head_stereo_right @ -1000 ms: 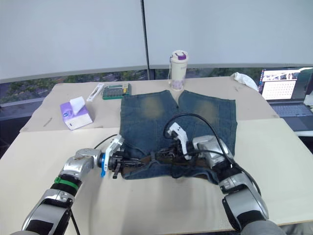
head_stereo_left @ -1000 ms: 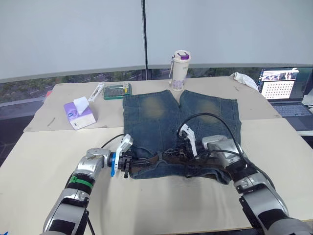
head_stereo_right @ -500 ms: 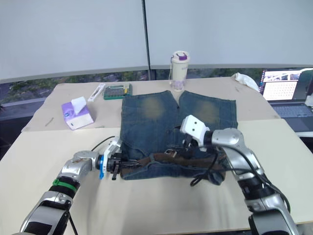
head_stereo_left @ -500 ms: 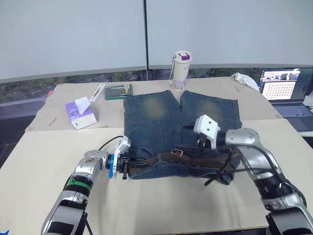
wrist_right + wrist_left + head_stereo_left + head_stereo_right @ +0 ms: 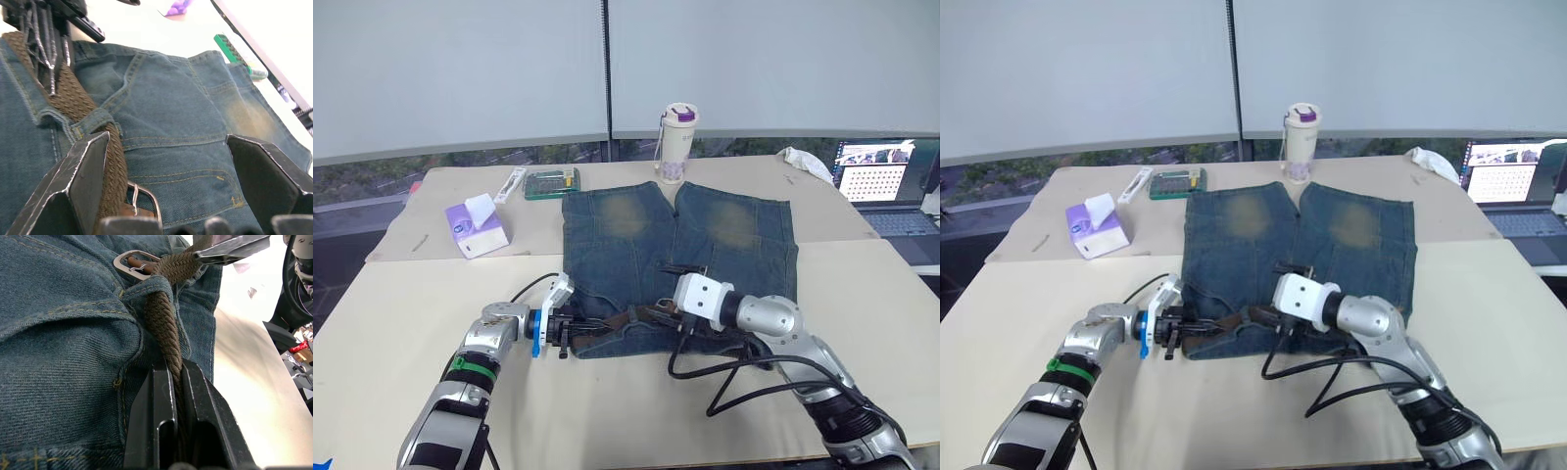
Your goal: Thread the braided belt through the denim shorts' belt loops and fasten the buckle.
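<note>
braided belt (image 5: 166, 340) tail hidden between left pincer (image 5: 177, 396) fingers, buckle (image 5: 142, 200) partly cut off, laptop (image 5: 891, 186) cropped at edge

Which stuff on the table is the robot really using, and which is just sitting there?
Using:
braided belt
denim shorts
belt loops
left gripper
right gripper

Just sitting there:
tissue box
bottle
laptop
green case
</note>
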`<state>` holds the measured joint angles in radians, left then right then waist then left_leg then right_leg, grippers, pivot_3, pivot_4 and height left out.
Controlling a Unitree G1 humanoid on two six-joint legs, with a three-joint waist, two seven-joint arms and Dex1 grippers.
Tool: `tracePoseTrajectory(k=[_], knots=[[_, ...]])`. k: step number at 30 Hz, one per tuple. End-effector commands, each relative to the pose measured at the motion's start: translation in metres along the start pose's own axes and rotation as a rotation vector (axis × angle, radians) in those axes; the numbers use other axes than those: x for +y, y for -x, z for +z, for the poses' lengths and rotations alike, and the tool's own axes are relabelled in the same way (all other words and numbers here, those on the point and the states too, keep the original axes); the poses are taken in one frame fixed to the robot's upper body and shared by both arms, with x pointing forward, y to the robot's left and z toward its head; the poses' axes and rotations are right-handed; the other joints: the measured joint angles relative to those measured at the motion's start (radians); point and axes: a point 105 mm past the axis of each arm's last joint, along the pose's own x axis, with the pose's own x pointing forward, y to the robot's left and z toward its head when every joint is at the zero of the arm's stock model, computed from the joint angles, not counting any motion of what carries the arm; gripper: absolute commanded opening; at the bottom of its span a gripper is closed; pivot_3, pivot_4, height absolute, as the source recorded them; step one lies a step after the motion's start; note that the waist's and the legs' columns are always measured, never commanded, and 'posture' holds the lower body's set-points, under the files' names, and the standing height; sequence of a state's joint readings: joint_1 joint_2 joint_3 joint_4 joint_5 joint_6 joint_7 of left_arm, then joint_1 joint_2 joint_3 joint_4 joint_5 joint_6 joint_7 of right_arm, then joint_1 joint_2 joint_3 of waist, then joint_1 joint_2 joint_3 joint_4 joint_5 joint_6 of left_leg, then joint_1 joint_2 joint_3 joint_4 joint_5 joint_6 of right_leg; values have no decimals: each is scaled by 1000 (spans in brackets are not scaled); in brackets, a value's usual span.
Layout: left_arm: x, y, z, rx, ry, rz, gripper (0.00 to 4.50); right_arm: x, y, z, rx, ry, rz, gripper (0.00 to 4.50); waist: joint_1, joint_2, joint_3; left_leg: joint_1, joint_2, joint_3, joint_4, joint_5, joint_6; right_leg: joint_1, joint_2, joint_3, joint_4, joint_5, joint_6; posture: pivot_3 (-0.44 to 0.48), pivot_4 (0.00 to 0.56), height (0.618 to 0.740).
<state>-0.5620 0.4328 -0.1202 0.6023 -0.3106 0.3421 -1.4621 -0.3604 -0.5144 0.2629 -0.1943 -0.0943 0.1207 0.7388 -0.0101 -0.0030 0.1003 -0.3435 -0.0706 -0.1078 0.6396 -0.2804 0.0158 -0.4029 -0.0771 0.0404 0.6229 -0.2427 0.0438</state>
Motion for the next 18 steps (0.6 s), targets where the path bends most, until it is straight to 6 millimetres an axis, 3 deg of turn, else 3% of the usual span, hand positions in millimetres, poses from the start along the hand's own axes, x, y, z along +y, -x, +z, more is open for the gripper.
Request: tracePoseTrajectory(k=[1,9,18], knots=[[1,1,-2,18,-10,7,0,-2,-5,2,-16,-29,-28,4215,0,0,0,0,0,0,0,0,0,0,0,0,0,0,0,0,150,740],[1,0,-2,18,-15,10,0,-7,-22,-9,41,-48,-56,4215,-1,0,0,0,0,0,0,0,0,0,0,0,1,0,0,0,150,740],[1,0,-2,21,-21,19,0,12,-32,-18,95,-34,15,4215,-2,0,-1,1,0,0,0,0,0,0,0,0,1,0,0,0,150,740]])
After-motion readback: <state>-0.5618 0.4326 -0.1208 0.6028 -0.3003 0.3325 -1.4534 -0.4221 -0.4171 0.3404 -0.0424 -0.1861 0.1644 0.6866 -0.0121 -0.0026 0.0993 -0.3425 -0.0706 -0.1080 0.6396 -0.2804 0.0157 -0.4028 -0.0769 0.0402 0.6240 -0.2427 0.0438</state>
